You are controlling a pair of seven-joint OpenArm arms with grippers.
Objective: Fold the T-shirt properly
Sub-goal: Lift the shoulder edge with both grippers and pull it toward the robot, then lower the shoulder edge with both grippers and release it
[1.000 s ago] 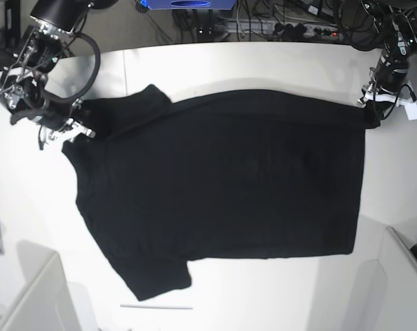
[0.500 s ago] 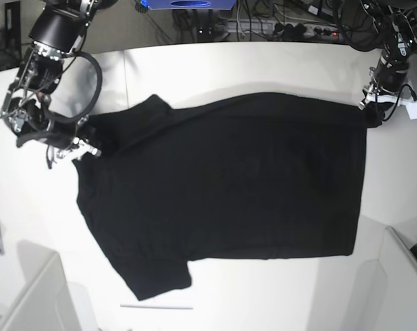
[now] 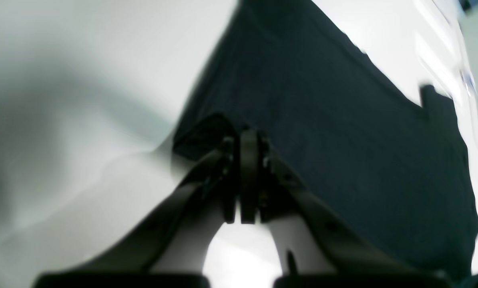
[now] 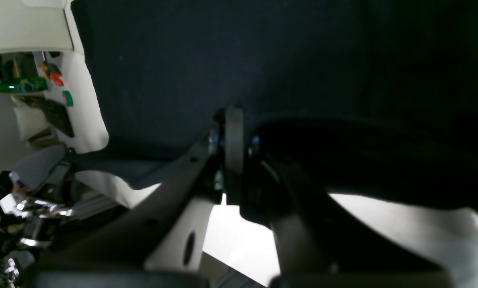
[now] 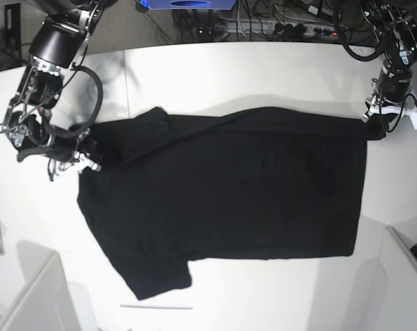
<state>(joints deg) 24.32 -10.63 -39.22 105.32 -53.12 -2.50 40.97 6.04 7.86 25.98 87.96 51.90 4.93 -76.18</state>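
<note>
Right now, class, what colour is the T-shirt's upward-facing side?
Plain black; the T-shirt shows best in the base view.

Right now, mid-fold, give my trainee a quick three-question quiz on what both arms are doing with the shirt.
1. True or false: the left gripper is shut on a corner of the T-shirt.
2. Multiple choice: in the base view, the right gripper grips the shirt at its A) near bottom edge, B) far left corner, C) middle.
3. Fill in: the side of the shirt facing up is plain ____.

Key: 1 true; 2 B; 3 black.
</note>
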